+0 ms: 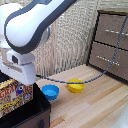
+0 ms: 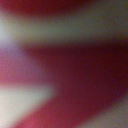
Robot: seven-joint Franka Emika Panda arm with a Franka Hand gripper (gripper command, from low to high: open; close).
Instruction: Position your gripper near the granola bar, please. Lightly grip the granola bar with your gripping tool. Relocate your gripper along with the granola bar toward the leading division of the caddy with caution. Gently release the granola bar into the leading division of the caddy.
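- Pale wooden planks make up the tabletop [image 1: 100, 107] you see in the exterior view, with a light woven curtain [image 1: 75, 40] hanging behind it.
- On the exterior view's right stands a brown wooden drawer cabinet [image 1: 112, 42] with slim metal handles, and a dark cable [image 1: 107, 65] loops down in front of it and across to the claw.
- Two small round bowls sit side by side on the planks: a blue bowl [image 1: 50, 91] and a yellow bowl [image 1: 76, 86], near each other but apart.
- Your bulky, smooth white arm [image 1: 32, 25] comes down on the exterior view's left, ending in the boxy white claw [image 1: 21, 75].
- The claw sits right over the granola bar [image 1: 15, 96], a flat yellow-orange package with busy red and brown print, standing nearly upright at the black fabric caddy [image 1: 37, 112].
- The bar's lower edge is at the caddy's rim; you cannot tell which compartment it is over, since no dividers show.
- The claw's fingers are hidden behind the wrist body and the package, so you cannot tell whether they are apart or clamped on the bar.
- Only the exterior view gives you the layout; the wrist view is a close blur of soft red, white and purplish patches with no readable shapes.
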